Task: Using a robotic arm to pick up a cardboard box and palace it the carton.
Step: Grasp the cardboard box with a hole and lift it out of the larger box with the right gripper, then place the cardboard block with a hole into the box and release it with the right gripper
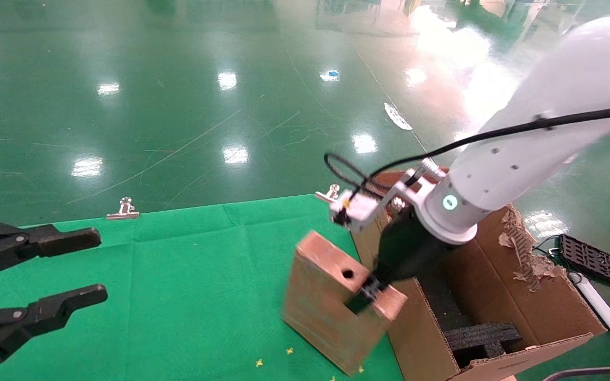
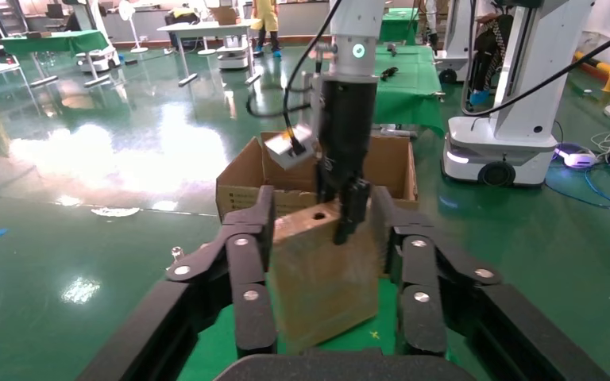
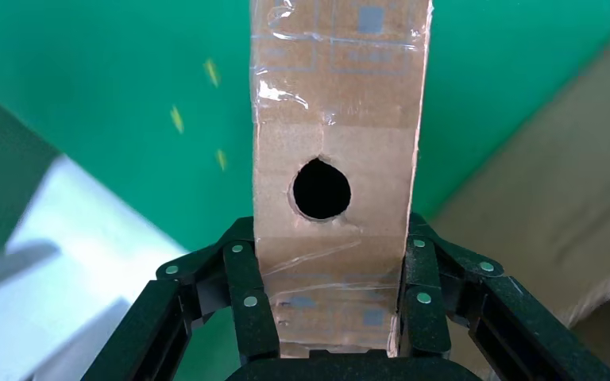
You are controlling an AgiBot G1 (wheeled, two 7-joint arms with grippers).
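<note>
The cardboard box, a slim brown slab with a round hole in its narrow top face, is held tilted over the green cloth, just left of the carton. My right gripper, on the white robotic arm, is shut on the box's narrow top end. The right wrist view shows its fingers clamping both sides of the box below the hole. The carton is open, with a torn rim. My left gripper is open and empty at the far left. Its wrist view looks across at the box and the carton.
Black foam inserts lie inside the carton. Two metal clips pin the green cloth at the table's far edge. A black tray lies on the floor right of the carton. Another robot base stands beyond.
</note>
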